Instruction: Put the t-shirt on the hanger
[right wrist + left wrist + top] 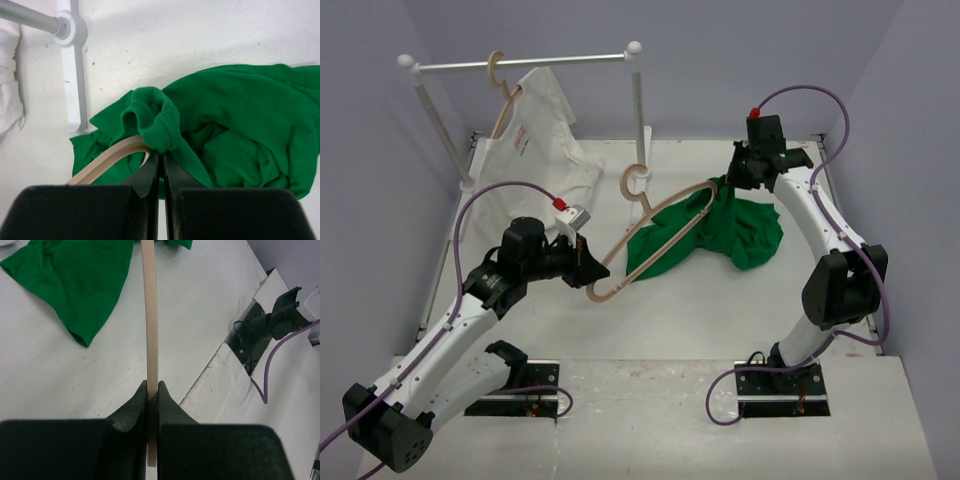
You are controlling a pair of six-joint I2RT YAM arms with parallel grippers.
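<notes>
The green t-shirt [740, 232] lies bunched on the table at centre right. The tan wooden hanger [655, 232] stretches across the middle, its curved hook toward the back and its right end just in front of the shirt's collar. My left gripper [592, 268] is shut on the hanger's near left end; in the left wrist view the hanger bar [150, 315] runs up from between the fingers. My right gripper [738, 180] is shut on the shirt's ribbed collar [161, 131], lifted beside the hanger's tip [112, 154].
A white rail [530, 63] on two posts stands at the back left. From it hangs a second wooden hanger bearing a white t-shirt [535, 150]. Purple walls close in left, right and back. The rail's white foot [75, 75] lies beside the green shirt.
</notes>
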